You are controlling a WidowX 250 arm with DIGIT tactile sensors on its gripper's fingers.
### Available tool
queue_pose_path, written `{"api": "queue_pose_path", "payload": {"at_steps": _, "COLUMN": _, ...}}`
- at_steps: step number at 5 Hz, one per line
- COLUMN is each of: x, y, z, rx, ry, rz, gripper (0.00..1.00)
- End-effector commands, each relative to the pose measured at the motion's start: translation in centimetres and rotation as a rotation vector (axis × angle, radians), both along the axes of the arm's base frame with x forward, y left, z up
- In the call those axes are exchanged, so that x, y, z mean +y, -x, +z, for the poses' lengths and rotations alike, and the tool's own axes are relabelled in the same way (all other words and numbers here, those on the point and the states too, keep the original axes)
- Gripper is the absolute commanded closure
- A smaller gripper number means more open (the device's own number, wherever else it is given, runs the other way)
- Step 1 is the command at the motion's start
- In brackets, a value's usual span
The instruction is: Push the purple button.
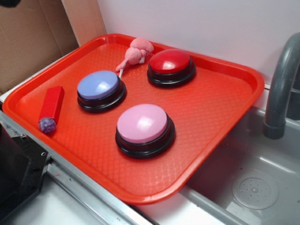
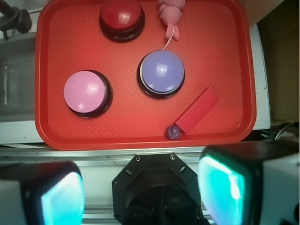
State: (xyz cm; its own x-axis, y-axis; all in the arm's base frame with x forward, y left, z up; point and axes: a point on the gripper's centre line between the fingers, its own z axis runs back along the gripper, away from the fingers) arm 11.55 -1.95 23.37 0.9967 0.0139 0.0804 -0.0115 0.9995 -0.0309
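Observation:
The purple button (image 1: 99,85) has a periwinkle dome on a black base and sits at the left middle of the red tray (image 1: 220,108). In the wrist view it (image 2: 162,71) lies right of centre on the tray (image 2: 56,56). My gripper (image 2: 143,190) shows only in the wrist view. It hangs high above the robot base, short of the tray's near edge. Its two teal-padded fingers (image 2: 220,187) stand wide apart with nothing between them. The gripper is out of the exterior view.
A pink button (image 1: 142,123) sits at the tray's front and a red button (image 1: 170,61) at the back. A pink plush toy (image 1: 136,52) lies behind the purple button. A red block with a purple ball end (image 1: 51,106) lies at the left. A grey sink and faucet (image 1: 281,84) are on the right.

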Motion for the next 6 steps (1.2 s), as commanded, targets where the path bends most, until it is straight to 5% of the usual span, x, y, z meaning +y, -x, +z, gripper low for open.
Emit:
{"api": "queue_pose_path", "payload": {"at_steps": 1, "x": 0.0, "y": 0.0, "z": 0.0, "rx": 0.0, "ry": 0.0, "rz": 0.0, "gripper": 0.0}}
{"api": "queue_pose_path", "payload": {"at_steps": 2, "x": 2.8, "y": -5.0, "z": -5.0, "rx": 0.102, "ry": 0.038, "rz": -0.06, "gripper": 0.0}}
{"api": "queue_pose_path", "payload": {"at_steps": 3, "x": 1.1, "y": -10.1, "z": -8.7, "rx": 0.167, "ry": -0.139, "rz": -0.175, "gripper": 0.0}}
{"api": "queue_pose_path", "payload": {"at_steps": 4, "x": 2.1, "y": -11.7, "z": -11.0, "rx": 0.174, "ry": -0.202, "rz": -0.291, "gripper": 0.0}}
{"api": "queue_pose_path", "payload": {"at_steps": 5, "x": 4.7, "y": -10.7, "z": -12.4, "rx": 0.093, "ry": -0.235, "rz": -0.365, "gripper": 0.0}}
{"api": "queue_pose_path", "payload": {"at_steps": 6, "x": 4.6, "y": -10.1, "z": -13.3, "rx": -0.047, "ry": -0.201, "rz": -0.421, "gripper": 0.0}}
